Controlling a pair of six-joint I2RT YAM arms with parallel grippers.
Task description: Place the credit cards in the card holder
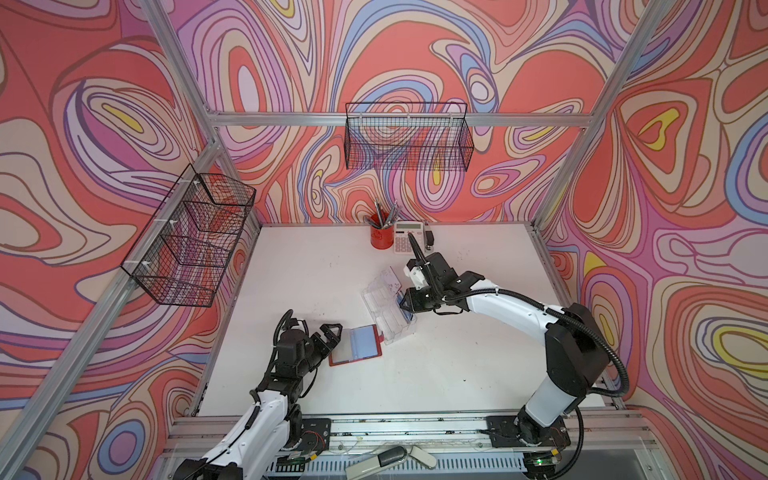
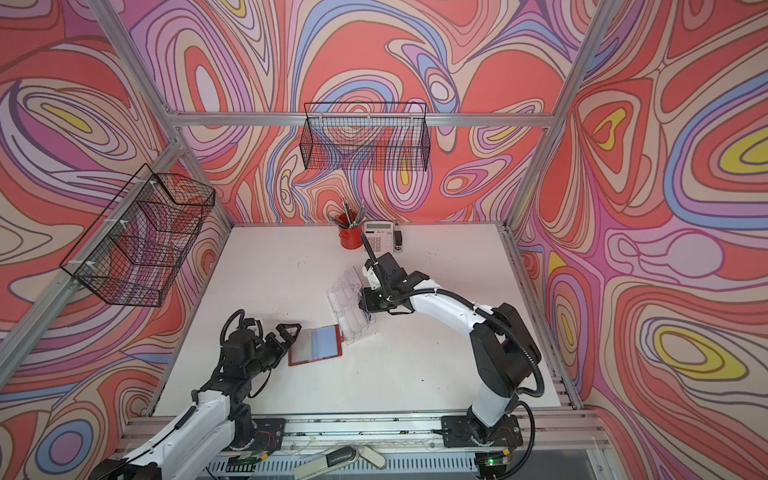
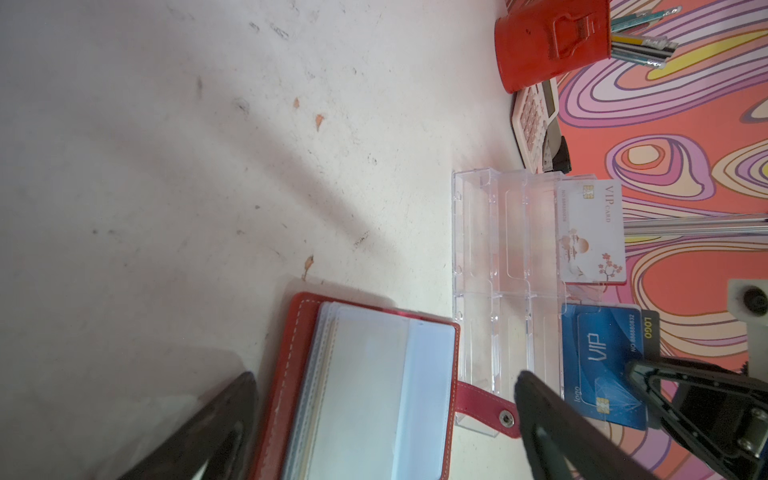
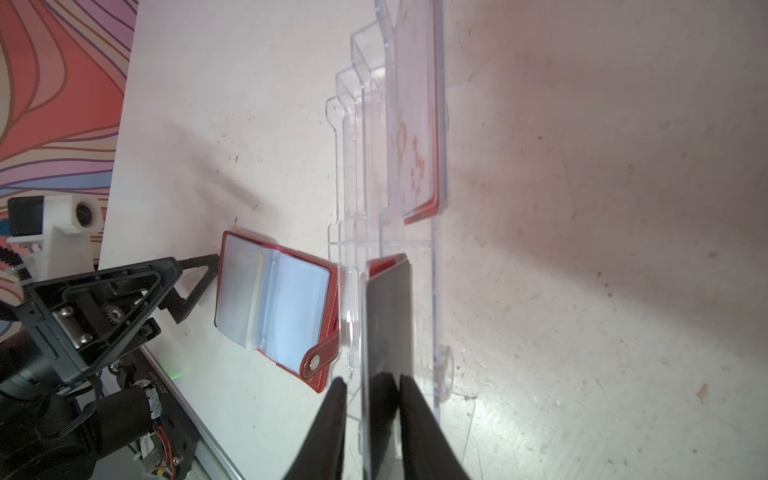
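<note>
Right gripper: my right gripper (image 4: 372,378) reaches in from the bench's right side to the card holder. My two fingers stand narrow, one on each face of the blue card. I cannot tell whether they truly pinch it.
Blue card: the blue card (image 3: 602,361) stands on edge in the holder's tallest tier, the one farthest from the wallet. It is in the compartment nearer the bench's front edge, with its white "VIP" lettering facing the wallet.
White card: a white card (image 3: 590,232) with a chip and blossom print stands in the same tier, in the compartment nearer the back edge. It is apart from my fingers.
Card holder: the clear, stepped card holder (image 1: 382,307) sits near the middle of the bench (image 1: 457,374).
Left gripper: my left gripper (image 1: 331,332) lies low at the wallet's left edge, fingers spread wide and closed on nothing.
Wallet: the red wallet (image 1: 356,340) lies open with its clear sleeves up, just front-left of the holder. Its snap strap reaches the holder's base.
Back edge: a red pen cup (image 1: 380,237) and a calculator (image 1: 409,237) stand side by side near its middle.
</note>
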